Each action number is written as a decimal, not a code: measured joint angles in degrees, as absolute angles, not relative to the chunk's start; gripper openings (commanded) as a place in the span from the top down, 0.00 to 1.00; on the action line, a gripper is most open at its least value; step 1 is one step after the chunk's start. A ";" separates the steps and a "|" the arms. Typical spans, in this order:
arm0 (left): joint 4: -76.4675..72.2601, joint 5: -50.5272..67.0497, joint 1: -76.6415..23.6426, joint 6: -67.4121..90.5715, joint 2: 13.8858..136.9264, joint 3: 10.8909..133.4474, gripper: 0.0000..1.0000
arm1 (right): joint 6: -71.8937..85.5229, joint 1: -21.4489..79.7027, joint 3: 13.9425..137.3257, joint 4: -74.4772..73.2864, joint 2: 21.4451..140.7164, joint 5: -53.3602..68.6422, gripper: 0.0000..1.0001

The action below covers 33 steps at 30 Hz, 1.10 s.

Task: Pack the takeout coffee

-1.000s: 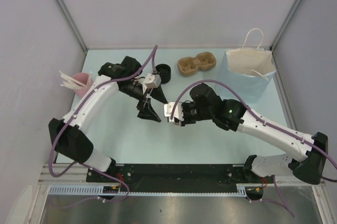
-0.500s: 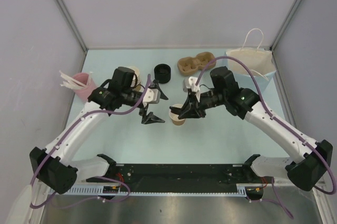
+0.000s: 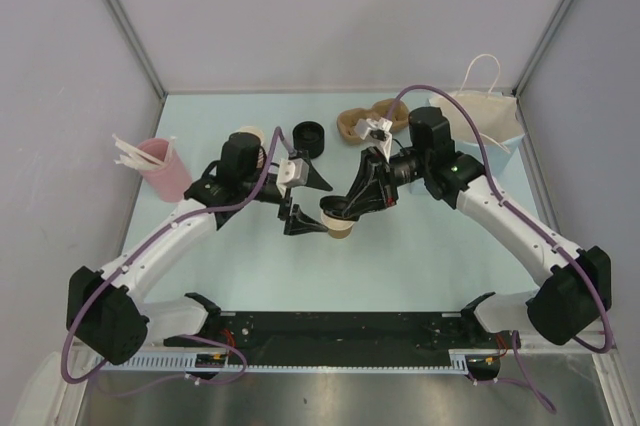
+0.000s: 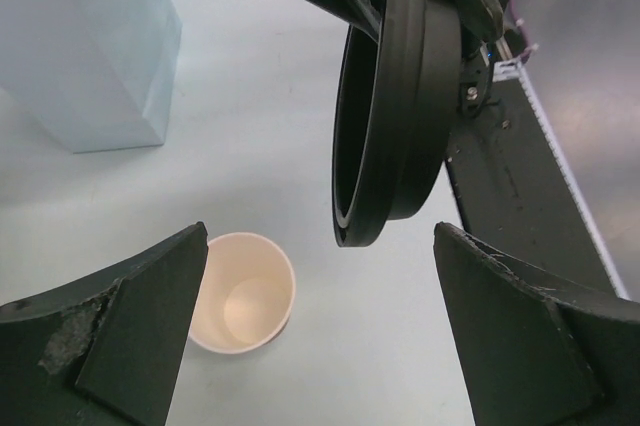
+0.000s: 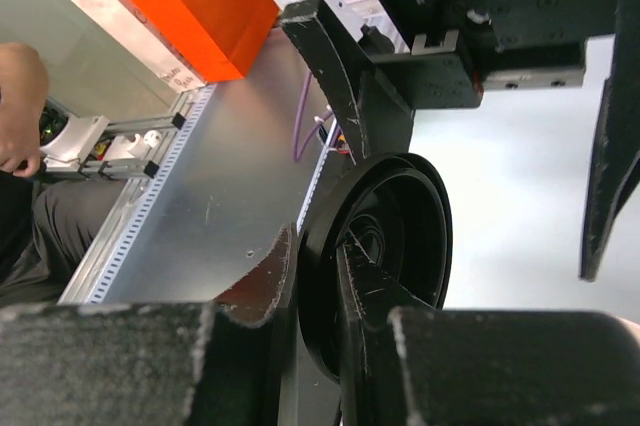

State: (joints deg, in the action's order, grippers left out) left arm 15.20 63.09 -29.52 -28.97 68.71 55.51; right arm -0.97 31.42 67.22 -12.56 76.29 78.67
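Observation:
The takeout coffee cup (image 3: 342,229), tan kraft paper and cream-white inside, stands open on the table; in the left wrist view (image 4: 241,292) it sits just by my left finger. My right gripper (image 3: 347,206) is shut on a round black lid (image 3: 335,209), held on edge and tilted just above the cup; the lid shows in the left wrist view (image 4: 392,96) and between the pads in the right wrist view (image 5: 385,246). My left gripper (image 3: 318,206) is open and empty, facing the cup and lid from the left, its jaws wide apart.
A pale blue paper bag (image 3: 478,136) with white handles stands at the back right. A brown cup carrier (image 3: 362,126), a stack of black lids (image 3: 310,136), nested tan cups (image 3: 248,138) and a pink cup of stirrers (image 3: 160,168) line the back.
My right gripper has swung up and tilted, bringing the lid over the cup. My left gripper has moved right, closer to the cup.

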 measured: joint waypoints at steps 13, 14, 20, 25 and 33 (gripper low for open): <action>-2.96 70.76 -29.52 -9.63 67.70 51.94 0.13 | 4.54 29.34 67.22 -7.25 77.67 81.36 0.95; -3.62 70.91 -29.52 -8.95 67.70 51.94 0.14 | 4.58 29.26 67.22 -7.11 77.84 81.36 0.95; -5.54 71.16 -29.65 -6.87 67.70 51.62 0.26 | 5.19 28.86 67.22 -6.52 78.26 81.36 0.94; -5.74 71.13 -30.00 -6.22 67.70 51.42 0.45 | 5.54 28.75 67.22 -6.07 78.26 81.36 0.93; -5.21 70.35 -30.57 -6.98 68.38 51.55 0.60 | 5.78 28.71 67.22 -6.20 78.35 81.62 0.90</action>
